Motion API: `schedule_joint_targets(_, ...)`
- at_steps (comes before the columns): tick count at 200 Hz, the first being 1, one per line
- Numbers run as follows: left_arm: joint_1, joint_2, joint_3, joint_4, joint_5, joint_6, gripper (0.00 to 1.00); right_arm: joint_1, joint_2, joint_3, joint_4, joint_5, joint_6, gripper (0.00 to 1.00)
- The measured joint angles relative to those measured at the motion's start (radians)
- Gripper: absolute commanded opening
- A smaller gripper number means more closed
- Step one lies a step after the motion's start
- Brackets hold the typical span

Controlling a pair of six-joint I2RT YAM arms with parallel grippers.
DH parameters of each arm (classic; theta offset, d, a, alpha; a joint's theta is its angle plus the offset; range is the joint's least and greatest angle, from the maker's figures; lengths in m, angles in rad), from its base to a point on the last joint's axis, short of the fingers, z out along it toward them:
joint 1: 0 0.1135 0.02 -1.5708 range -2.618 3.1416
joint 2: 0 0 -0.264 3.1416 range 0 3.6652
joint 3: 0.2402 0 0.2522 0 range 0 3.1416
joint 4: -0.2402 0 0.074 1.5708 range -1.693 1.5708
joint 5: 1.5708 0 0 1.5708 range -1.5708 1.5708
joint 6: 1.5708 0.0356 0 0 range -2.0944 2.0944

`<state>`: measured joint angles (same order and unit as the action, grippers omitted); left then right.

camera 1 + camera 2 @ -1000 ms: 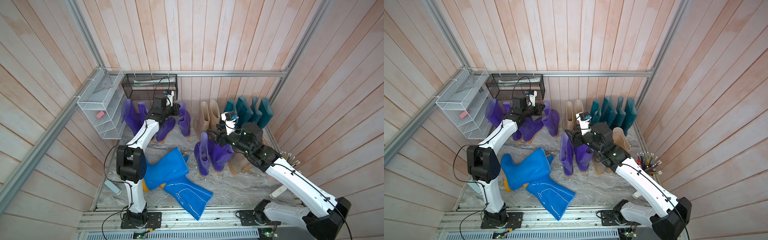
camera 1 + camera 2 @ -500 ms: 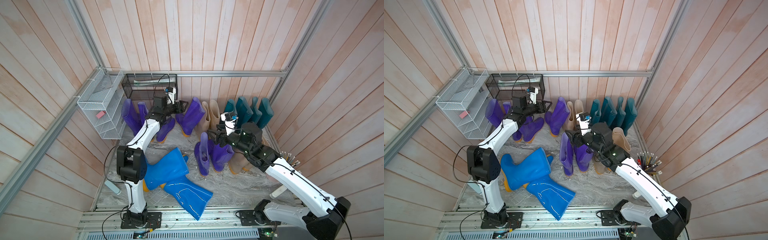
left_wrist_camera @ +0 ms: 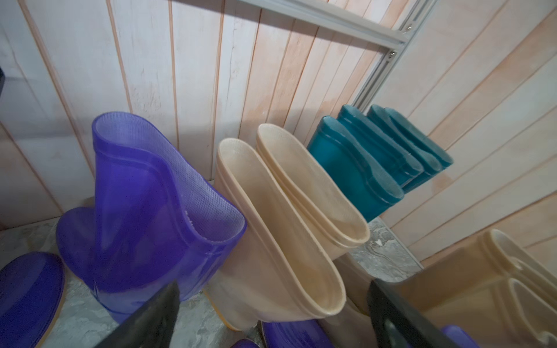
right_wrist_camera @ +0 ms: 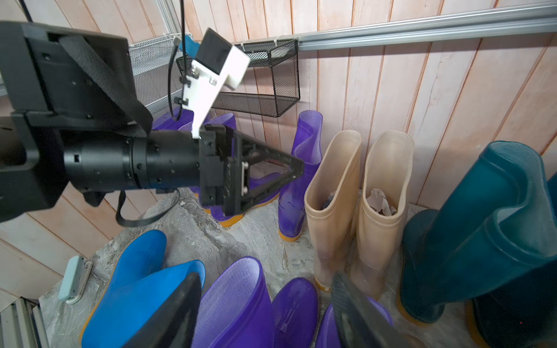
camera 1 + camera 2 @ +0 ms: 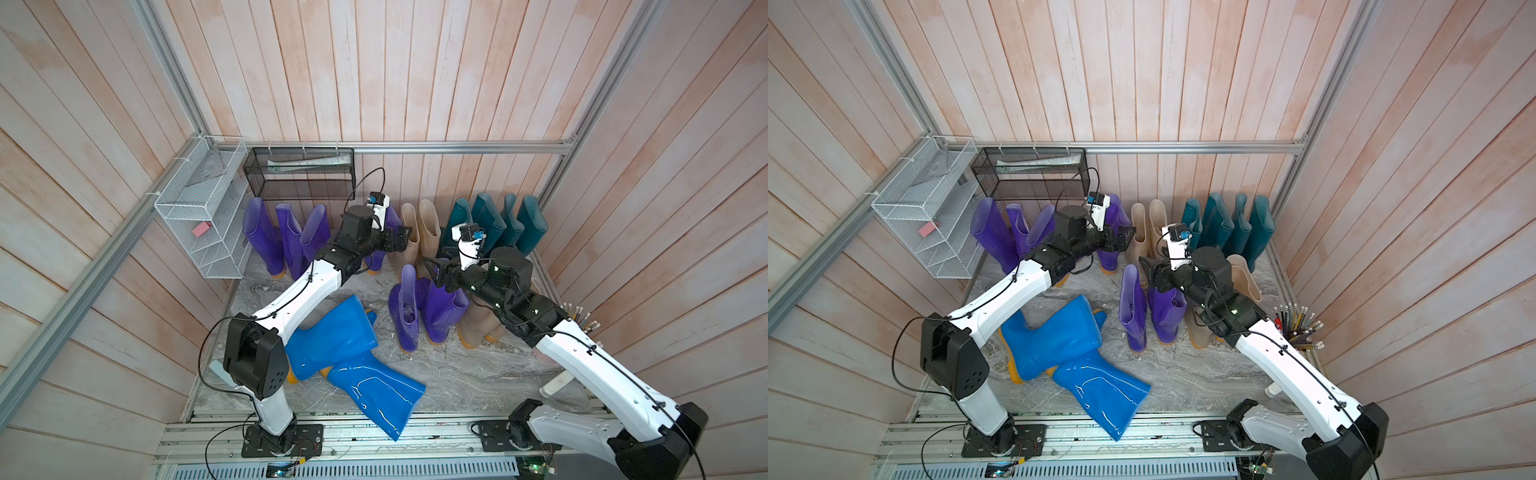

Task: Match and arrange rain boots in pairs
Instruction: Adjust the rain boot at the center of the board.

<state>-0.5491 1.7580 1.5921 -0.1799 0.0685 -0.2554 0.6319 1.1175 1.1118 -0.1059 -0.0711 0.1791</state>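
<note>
Purple boot (image 3: 135,211), just released, stands at twelve o'clock beside beige pair (image 3: 301,211); left gripper (image 3: 272,286) gapes empty, so placing seems done.

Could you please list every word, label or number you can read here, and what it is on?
No readable text anywhere.
The rain boots show no brand or number.
A pale item in the black mesh basket may carry print, too small to read.
</note>
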Motion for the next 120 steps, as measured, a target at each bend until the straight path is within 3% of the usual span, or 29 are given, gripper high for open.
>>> schedule_joint_targets(40,-0.027,0.021,-0.081,0.037,-0.198,-0.019,0.76,-0.006,-0.017,-0.021,-0.007,0.003,0.0,0.7)
schedule_joint_targets(59,-0.026,0.029,-0.104,0.047,-0.237,-0.014,0.74,-0.011,-0.023,-0.022,-0.006,0.003,0.0,0.7)
schedule_joint_targets(89,-0.015,0.072,-0.094,0.077,-0.237,0.003,0.95,-0.015,-0.033,-0.032,-0.007,0.003,0.0,0.7)
schedule_joint_targets(120,-0.001,0.115,-0.069,0.091,-0.2,0.024,0.99,-0.021,-0.033,-0.034,-0.007,0.003,0.0,0.71)
